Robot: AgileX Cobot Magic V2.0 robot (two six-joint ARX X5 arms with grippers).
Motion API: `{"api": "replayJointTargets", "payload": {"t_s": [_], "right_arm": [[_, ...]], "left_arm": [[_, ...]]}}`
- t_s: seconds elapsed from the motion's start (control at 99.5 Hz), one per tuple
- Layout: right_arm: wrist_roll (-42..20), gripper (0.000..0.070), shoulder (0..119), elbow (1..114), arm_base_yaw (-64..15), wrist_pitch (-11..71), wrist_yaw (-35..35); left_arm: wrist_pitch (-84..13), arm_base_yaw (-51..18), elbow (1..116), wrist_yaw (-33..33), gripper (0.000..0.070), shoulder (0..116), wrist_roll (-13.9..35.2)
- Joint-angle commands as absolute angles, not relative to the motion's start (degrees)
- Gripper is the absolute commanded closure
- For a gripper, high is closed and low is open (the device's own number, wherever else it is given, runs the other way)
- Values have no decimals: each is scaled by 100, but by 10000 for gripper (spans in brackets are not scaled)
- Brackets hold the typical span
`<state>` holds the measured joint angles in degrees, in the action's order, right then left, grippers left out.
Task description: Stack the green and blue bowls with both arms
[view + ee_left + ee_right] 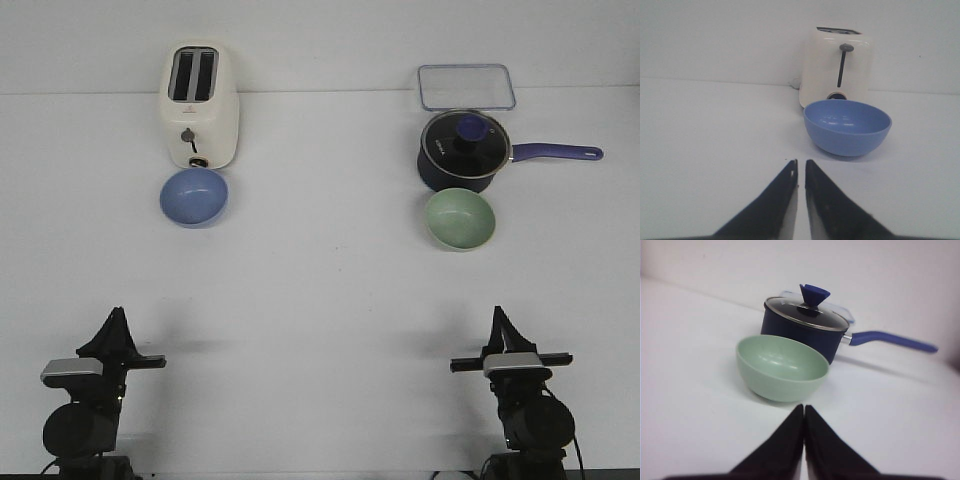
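Note:
The blue bowl [194,196] stands upright on the white table just in front of the toaster, at the left; it also shows in the left wrist view [847,127]. The green bowl [460,219] stands upright in front of the saucepan, at the right; it also shows in the right wrist view [782,368]. My left gripper [116,316] is shut and empty near the table's front edge, well short of the blue bowl; its tips show in the left wrist view [800,163]. My right gripper [497,313] is shut and empty, well short of the green bowl [804,408].
A cream toaster [200,105] stands behind the blue bowl. A dark navy saucepan with a glass lid [462,150] stands behind the green bowl, its handle [560,153] pointing right. A clear flat lid or tray [466,87] lies behind the pan.

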<state>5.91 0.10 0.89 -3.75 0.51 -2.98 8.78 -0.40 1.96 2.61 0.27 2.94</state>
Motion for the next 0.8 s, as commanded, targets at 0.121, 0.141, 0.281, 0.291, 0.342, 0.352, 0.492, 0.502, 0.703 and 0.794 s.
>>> {"api": "replayJointTargets", "payload": {"t_s": [0.121, 0.141, 0.281, 0.291, 0.342, 0.352, 0.492, 0.502, 0.703, 0.794], "right_arm": [[-1592, 700, 12, 285, -377, 119, -309], [-1658, 700, 16, 360, -377, 200, -311], [-2132, 700, 434, 1037, -377, 670, -311], [-2143, 700, 491, 1098, -377, 711, -311], [-2139, 700, 849, 1439, -377, 952, -314], [-2139, 700, 930, 1511, -377, 1011, -316], [-2053, 700, 2274, 2596, -342, 1798, -303], [-2038, 700, 2375, 2672, -338, 1835, -294], [-1601, 314, 4309, 4086, -274, 2324, -257], [-1435, 184, 5105, 4615, -196, 2390, -248]], "left_arm": [[945, -43, 80, 217, 686, 19, 329], [945, -43, 80, 217, 686, 19, 329], [948, -43, 80, 217, 686, 19, 329], [945, -43, 80, 217, 686, 19, 329], [945, -43, 80, 220, 685, 19, 329], [945, -43, 80, 220, 686, 19, 329], [945, -43, 80, 217, 686, 19, 329], [945, -43, 80, 217, 686, 19, 329], [945, -43, 80, 217, 685, 19, 329], [945, -43, 80, 220, 686, 19, 329]]}}
